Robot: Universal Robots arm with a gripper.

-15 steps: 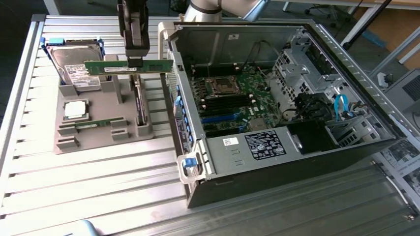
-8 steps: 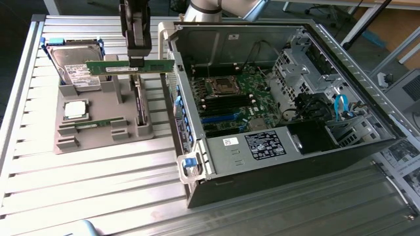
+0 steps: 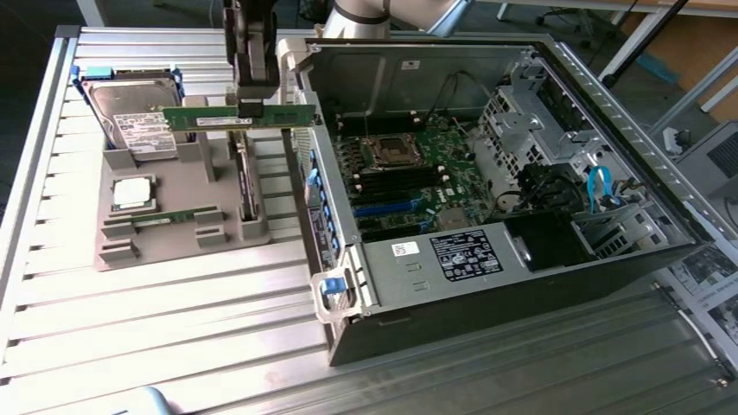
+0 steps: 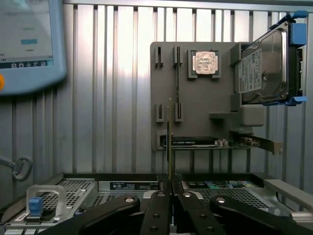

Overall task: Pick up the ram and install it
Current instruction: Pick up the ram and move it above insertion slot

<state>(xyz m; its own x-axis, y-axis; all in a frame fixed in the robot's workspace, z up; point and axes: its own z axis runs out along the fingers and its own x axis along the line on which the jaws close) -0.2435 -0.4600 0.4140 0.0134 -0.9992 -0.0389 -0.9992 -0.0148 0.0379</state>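
The jaws are closed on the ram (image 3: 207, 118), gripping it near the middle of its upper edge. The ram hangs level in the air, long edge down, above the grey holder tray (image 3: 173, 251). One end reaches the side wall of the open computer case (image 3: 519, 259). A second, look-alike stick (image 3: 173, 215) lies in the tray's slots, near the processor (image 3: 130, 192) and the hard drive (image 3: 136, 125). The tray and the case stand on the ribbed metal bench (image 3: 173, 346).

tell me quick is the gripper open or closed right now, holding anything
Gripper: closed, holding the ram by its edge, in the air above the grey parts tray.
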